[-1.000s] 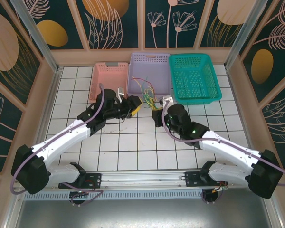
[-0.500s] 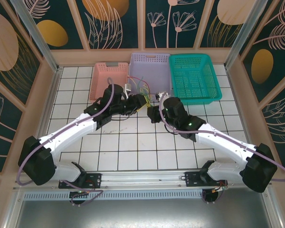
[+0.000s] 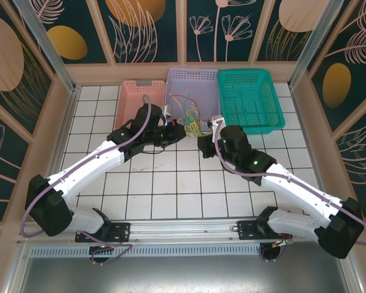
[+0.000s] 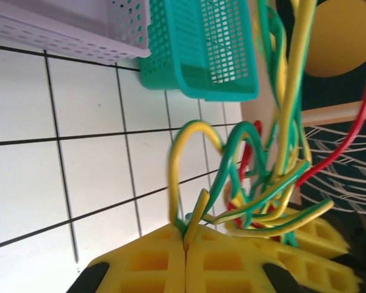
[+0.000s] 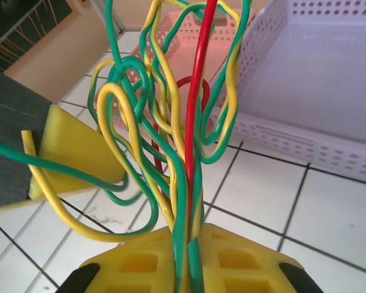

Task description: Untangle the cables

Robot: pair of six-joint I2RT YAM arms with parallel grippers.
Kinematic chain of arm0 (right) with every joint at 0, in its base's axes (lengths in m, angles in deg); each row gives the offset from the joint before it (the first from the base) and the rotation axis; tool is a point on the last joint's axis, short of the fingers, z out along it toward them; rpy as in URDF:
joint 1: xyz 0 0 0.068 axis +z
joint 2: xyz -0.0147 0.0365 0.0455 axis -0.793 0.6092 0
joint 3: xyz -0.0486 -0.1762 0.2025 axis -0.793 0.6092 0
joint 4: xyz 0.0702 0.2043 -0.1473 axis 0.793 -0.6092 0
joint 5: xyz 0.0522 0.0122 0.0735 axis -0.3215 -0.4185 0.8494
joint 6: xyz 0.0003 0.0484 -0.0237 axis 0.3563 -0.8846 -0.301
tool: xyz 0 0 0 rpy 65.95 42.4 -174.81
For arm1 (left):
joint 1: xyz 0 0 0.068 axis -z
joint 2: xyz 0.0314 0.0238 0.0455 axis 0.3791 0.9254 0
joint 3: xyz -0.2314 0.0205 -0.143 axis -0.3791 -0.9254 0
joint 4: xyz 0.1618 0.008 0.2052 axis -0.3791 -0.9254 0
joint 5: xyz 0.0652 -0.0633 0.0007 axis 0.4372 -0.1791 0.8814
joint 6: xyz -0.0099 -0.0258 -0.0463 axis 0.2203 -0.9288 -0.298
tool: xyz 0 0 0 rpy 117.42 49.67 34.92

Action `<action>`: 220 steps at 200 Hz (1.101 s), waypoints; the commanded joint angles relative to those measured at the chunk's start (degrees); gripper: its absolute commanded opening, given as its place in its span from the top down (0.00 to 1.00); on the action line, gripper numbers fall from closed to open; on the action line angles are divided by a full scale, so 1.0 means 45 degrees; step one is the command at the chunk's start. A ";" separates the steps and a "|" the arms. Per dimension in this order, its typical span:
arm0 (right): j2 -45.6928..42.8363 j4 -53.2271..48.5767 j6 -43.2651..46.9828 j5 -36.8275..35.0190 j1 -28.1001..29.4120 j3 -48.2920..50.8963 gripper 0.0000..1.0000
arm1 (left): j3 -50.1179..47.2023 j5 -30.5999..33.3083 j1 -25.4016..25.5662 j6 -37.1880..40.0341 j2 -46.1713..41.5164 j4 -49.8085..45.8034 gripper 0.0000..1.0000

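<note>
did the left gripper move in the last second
Yes. The left gripper has moved forward and to the right, ending closer to the lilac basket's front wall.

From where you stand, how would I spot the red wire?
Find the lilac basket, middle of three. Just before it, the left end effector and right end effector hold the tangled cables. The red wire stands out among yellow and green ones.

My top camera looks down from above and behind the arm bases, far from the lilac basket (image 3: 192, 91). Both wrist cameras are raised and very close before this basket, sharing the cables (image 5: 196, 122) beside it.
</note>
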 commanded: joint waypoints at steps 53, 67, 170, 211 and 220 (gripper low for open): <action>-0.1116 -0.1186 0.3199 -0.2736 -0.0334 0.0395 1.00 | 0.1213 0.4747 -0.1074 0.3355 -0.0292 -0.5690 1.00; -0.1301 -0.1119 0.3470 -0.2840 -0.0355 0.0489 1.00 | 0.1531 0.5636 -0.1092 0.3576 -0.0241 -0.6327 1.00; -0.1748 -0.1208 0.2992 -0.2566 -0.0355 0.1058 1.00 | 0.2068 0.7544 -0.1431 0.2956 -0.0436 -0.7854 1.00; -0.1851 -0.1603 0.2373 -0.1853 -0.0352 0.1200 1.00 | 0.2120 0.7592 -0.2013 0.2244 -0.0755 -0.8092 0.90; -0.1937 -0.1645 0.2263 -0.1682 -0.0355 0.1286 1.00 | 0.2099 0.7640 -0.2198 0.2145 -0.0876 -0.8122 0.90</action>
